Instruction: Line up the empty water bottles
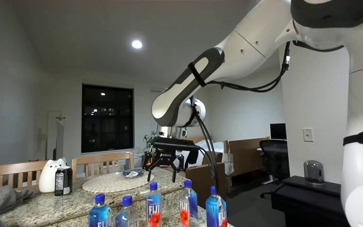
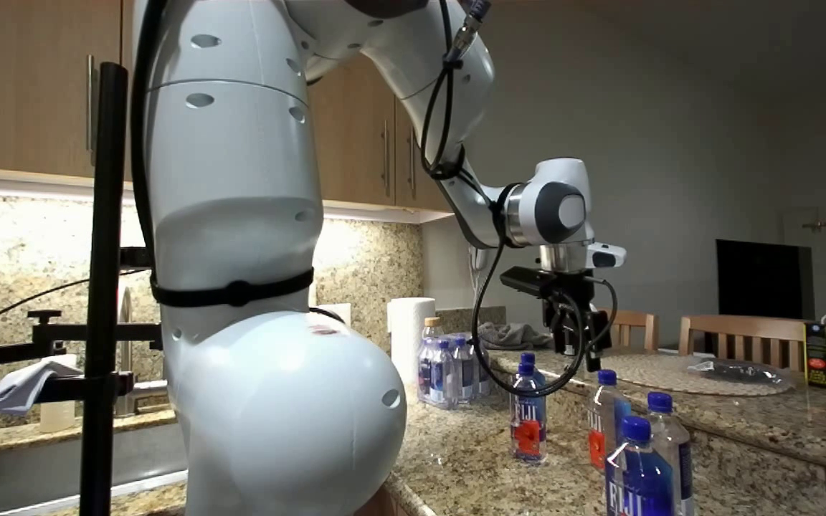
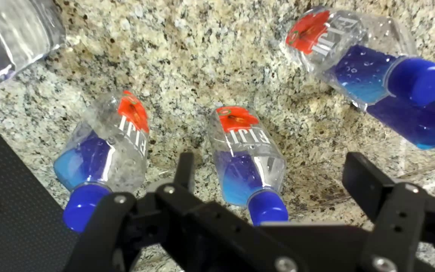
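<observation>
Wrist view: nearest is the gripper (image 3: 269, 164), its two dark fingers spread wide apart and holding nothing. Between them, as this camera sees it, is the middle bottle (image 3: 246, 156), clear plastic with a blue cap (image 3: 267, 207) and a red-flowered label (image 3: 238, 120). To the left in this view is a second bottle (image 3: 110, 151); at the upper right a third bottle (image 3: 347, 56), with a fourth bottle (image 3: 414, 122) partly hidden behind it. In both exterior views the bottles (image 1: 153, 206) stand upright on a granite counter (image 3: 187, 41), seemingly not in one straight row.

Being empty by the task's wording, each should be very light and quick to tip or skid at a nudge. Its thin wall will probably dent under a hard squeeze, and the smooth plastic may slip; droplets show on the third bottle, inside or outside I cannot tell. The best hold is likely around the upper body, below the shoulder, with gentle, even pressure from opposite sides; the cap is probably stiffer but small.

Farther off, in an exterior view, a raised counter (image 1: 46, 206) carries a woven mat (image 1: 109, 185) and a black can (image 1: 63, 181), with a dark window (image 1: 107, 118) behind.
</observation>
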You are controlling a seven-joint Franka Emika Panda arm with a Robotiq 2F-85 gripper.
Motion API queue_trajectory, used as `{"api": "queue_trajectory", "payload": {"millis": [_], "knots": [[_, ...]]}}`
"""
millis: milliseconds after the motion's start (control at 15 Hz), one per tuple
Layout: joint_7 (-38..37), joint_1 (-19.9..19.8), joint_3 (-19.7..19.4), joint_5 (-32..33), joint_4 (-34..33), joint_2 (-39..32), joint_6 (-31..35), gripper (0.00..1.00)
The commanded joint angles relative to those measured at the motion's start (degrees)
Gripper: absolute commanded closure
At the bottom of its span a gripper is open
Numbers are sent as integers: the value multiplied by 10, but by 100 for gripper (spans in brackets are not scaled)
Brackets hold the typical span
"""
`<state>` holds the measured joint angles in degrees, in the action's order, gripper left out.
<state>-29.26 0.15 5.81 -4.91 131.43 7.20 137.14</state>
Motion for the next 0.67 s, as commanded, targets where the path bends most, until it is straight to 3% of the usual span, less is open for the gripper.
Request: {"api": "queue_trajectory", "payload": {"millis": [0,600], "knots": [[34,2,-15,-9,-68,-58,-14,0],[-17,23,-35,10,-196,-174,-63,0]]}}
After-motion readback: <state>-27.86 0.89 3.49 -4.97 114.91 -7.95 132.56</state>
